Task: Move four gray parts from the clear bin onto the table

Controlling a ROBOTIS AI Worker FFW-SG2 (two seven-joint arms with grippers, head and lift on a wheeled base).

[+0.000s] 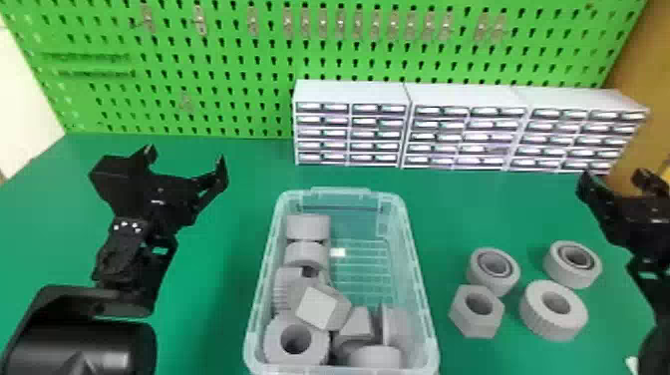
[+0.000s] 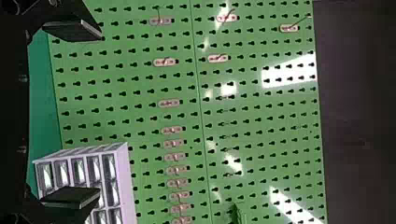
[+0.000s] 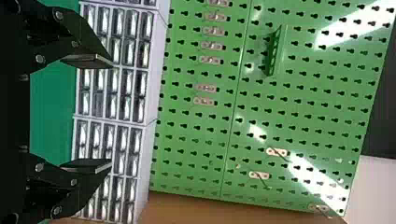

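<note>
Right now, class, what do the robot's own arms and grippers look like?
The left arm and right arm are black, the left having a rounded section and pale screws. The left gripper and right gripper are black too, each with two flat-tipped fingers.

The pegboard [image 1: 224, 123] is bright green, patterned with rows of black keyhole-shaped slots; the tabletop [image 1: 234, 239] is deeper green. White-lilac drawer cabinets [image 1: 351, 93] show dark-and-silver gridded fronts. Gray parts [image 1: 552, 326], pale green-tinted clear bin [image 1: 418, 299], black grippers [image 1: 187, 153]. The hooks [image 2: 173, 130] look pinkish, perhaps.
</note>
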